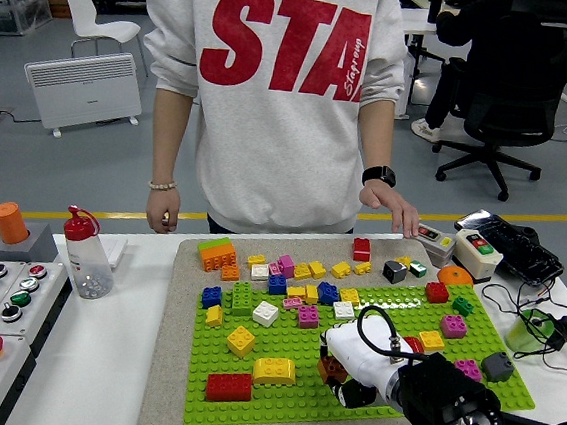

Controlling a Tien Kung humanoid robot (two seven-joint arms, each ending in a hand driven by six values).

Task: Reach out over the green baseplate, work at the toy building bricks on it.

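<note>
Baseplate (pixel 275 403), green, lies on a grey mat (pixel 164 362) on the white table (pixel 99 356), with toy bricks (pixel 273 371) scattered over it. The right hand (pixel 349 365) reaches in over the plate's middle; its fingers grip a dark orange-brown brick. A person's hand (pixel 393 205) hovers beyond the far edge.

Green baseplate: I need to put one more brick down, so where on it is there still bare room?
On the green baseplate, the near-left corner left of the red brick is bare, as is the strip between the yellow brick and right hand. The far edge is crowded.
</note>
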